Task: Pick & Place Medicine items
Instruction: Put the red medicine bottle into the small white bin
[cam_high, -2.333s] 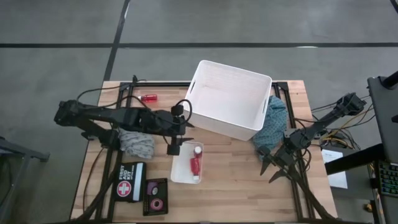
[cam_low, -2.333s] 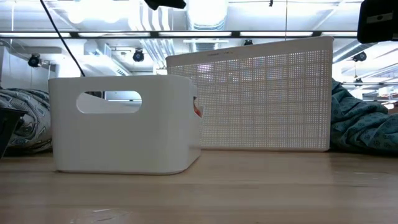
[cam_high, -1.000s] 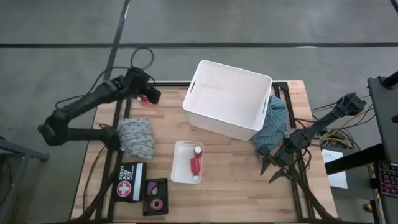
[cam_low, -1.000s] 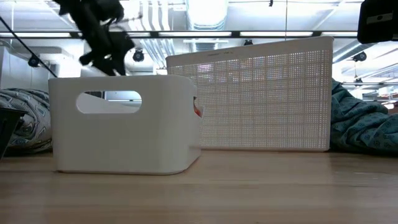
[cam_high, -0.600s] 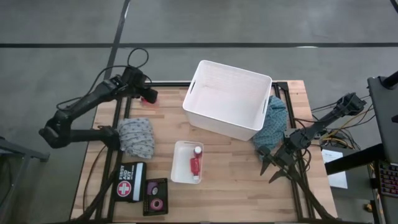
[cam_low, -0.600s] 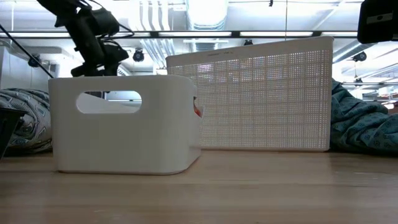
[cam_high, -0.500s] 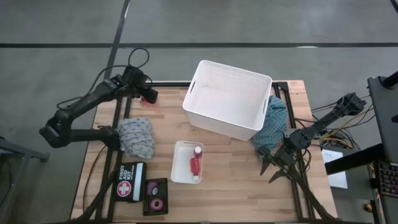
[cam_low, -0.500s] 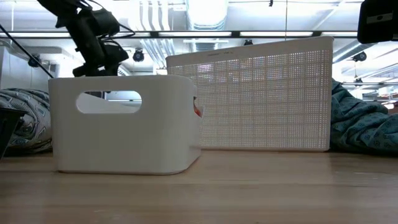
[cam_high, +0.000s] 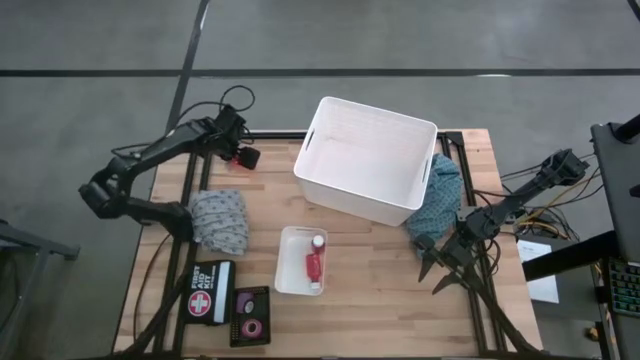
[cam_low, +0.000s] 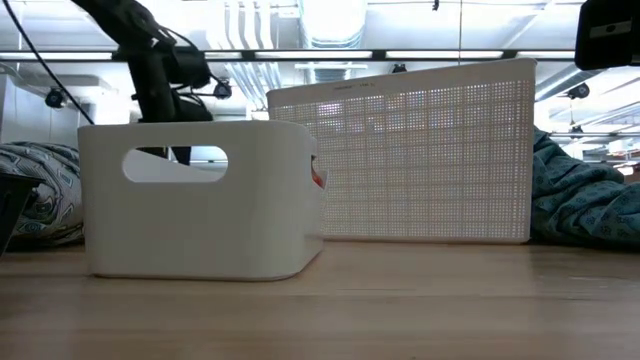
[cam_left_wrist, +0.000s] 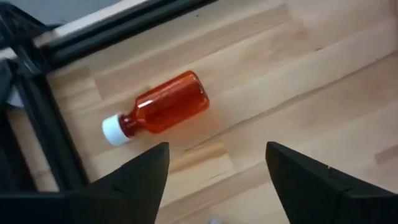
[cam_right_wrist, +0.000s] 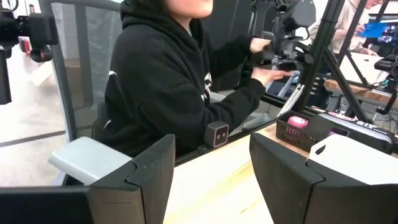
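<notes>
The red bottle (cam_left_wrist: 160, 110) I am after lies on its side near the far left corner of the table (cam_high: 380, 290), white cap pointing toward the dark frame rail at the table edge. In the high view my left pincer (cam_high: 243, 155) hangs right over it, so only the wrist view shows it cleanly. My two fingers (cam_left_wrist: 134, 177) stand apart with nothing between them, and the bottle sits ahead of the gap, not yet inside it. I judge this spread is meant to straddle the bottle's body across its width, since lying flat it offers its round sides to the pads.

Another red bottle (cam_high: 314, 262) already lies in the small white tray (cam_high: 286, 280) in the middle of the table, which I take to be where this one should go. The big white basket (cam_high: 365, 160) stands just behind the tray, a folded grey cloth (cam_high: 220, 218) lies between me and the tray, and a first-aid pouch (cam_high: 210, 291) and a dark case with pink tape rolls (cam_high: 250, 315) sit at the near left.

My right pincer (cam_high: 437, 268) waits raised at the right side of the table beside a teal cloth (cam_high: 442, 200), its fingers (cam_right_wrist: 149, 174) parted and empty.

What could go wrong, I think: the bottle may roll as I close.
</notes>
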